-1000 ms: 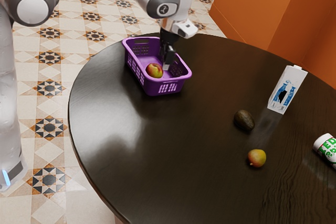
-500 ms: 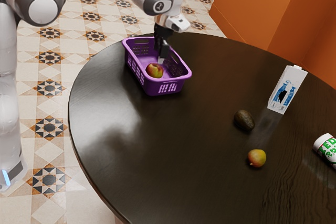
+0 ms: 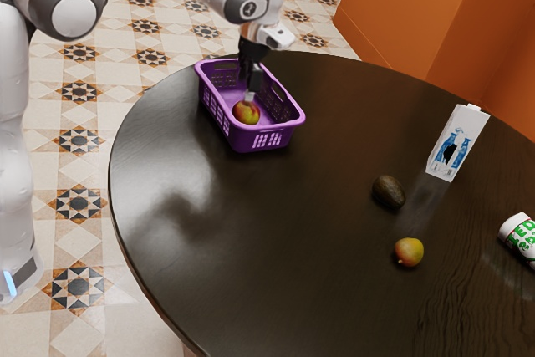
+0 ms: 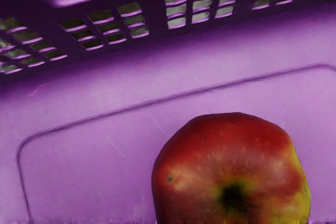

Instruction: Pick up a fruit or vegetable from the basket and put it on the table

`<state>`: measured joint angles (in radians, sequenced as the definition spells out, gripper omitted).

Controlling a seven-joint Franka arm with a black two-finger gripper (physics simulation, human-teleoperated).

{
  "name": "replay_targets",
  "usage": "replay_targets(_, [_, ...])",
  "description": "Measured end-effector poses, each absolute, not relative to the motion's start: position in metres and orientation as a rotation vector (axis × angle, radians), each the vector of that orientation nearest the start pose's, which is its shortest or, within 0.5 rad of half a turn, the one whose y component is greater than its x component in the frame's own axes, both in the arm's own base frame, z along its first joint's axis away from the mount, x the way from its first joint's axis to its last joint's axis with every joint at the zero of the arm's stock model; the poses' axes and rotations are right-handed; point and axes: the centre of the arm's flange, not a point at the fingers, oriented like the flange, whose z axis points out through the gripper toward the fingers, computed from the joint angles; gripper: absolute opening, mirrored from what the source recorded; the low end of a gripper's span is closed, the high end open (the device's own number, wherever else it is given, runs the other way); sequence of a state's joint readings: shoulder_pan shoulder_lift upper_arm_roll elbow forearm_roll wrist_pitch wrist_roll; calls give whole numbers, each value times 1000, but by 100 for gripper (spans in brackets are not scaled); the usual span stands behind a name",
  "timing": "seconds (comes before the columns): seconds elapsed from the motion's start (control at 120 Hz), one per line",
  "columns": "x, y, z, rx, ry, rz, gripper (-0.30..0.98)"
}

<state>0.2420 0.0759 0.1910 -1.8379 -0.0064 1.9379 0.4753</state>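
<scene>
A red-and-yellow apple [image 3: 247, 114] sits inside the purple slotted plastic basket [image 3: 241, 140], the black gripper [image 3: 250, 96] at its twelve o'clock in the exterior view; whether that pincer is spread or closed, I can't tell. Out from the basket, a dark, oval avocado [image 3: 389, 192] lies at four o'clock, a white-and-blue carton [image 3: 456, 144] near three.

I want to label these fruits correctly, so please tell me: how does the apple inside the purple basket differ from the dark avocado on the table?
The apple is red with some yellow, while the avocado is very dark all over. The apple is roundish; the avocado is longer, like an egg. The apple sits inside the basket, but the avocado lies directly on the table. Both look whole.
</scene>
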Motion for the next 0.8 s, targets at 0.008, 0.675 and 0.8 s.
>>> replay_targets(0.008, [533,244,487,-3123,63,-31,69])
replay_targets(0.675, [544,160,502,-3124,340,-22,69])
replay_targets(0.8, [540,164,503,-3124,331,-20,69])
